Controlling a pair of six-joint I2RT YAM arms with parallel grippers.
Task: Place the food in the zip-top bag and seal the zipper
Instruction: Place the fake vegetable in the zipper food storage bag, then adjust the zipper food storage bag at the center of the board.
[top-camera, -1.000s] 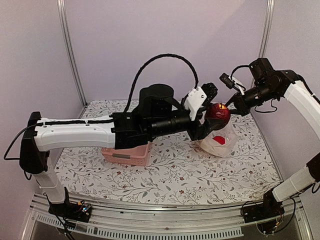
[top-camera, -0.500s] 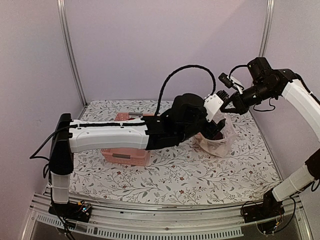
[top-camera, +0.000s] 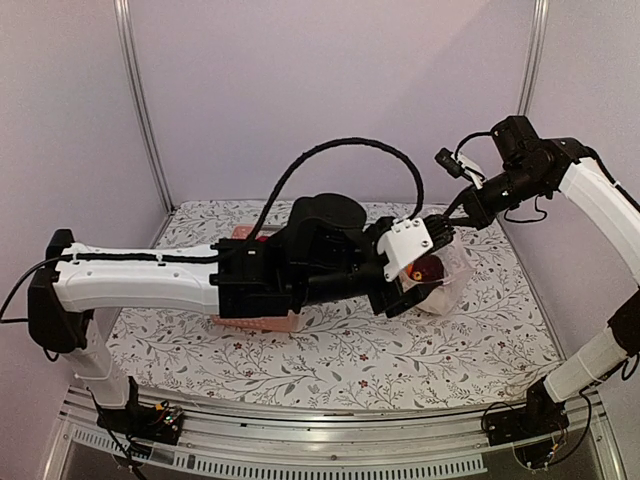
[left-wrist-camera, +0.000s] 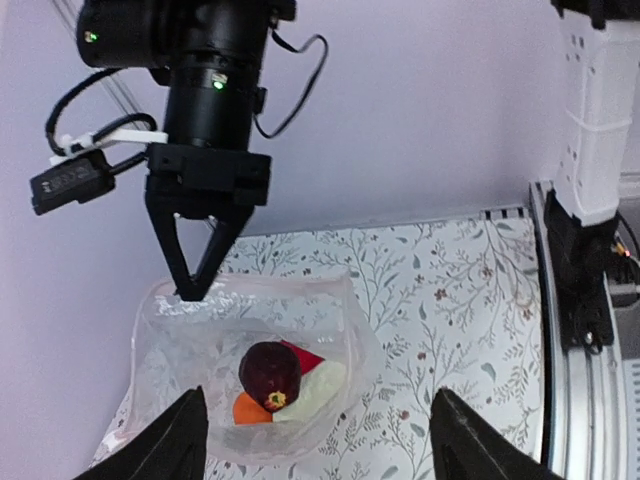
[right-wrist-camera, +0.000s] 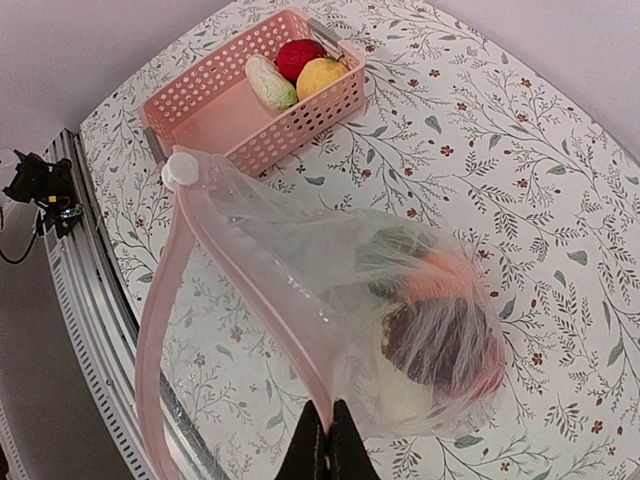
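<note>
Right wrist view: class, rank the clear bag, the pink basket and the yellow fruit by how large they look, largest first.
1. clear bag, though it hangs nearer the camera, so its lead may be exaggerated
2. pink basket
3. yellow fruit, plainly smallest

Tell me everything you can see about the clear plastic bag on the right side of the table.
The zip-top bag is thin, clear, crinkly plastic with a pinkish strip along its mouth. The mouth is open and unsealed. The right gripper pinches its rim with shut fingers and holds it up, while the bottom rests on the floral table cover. Inside lie a dark purple piece, an orange piece, a red piece and a white piece.
</note>
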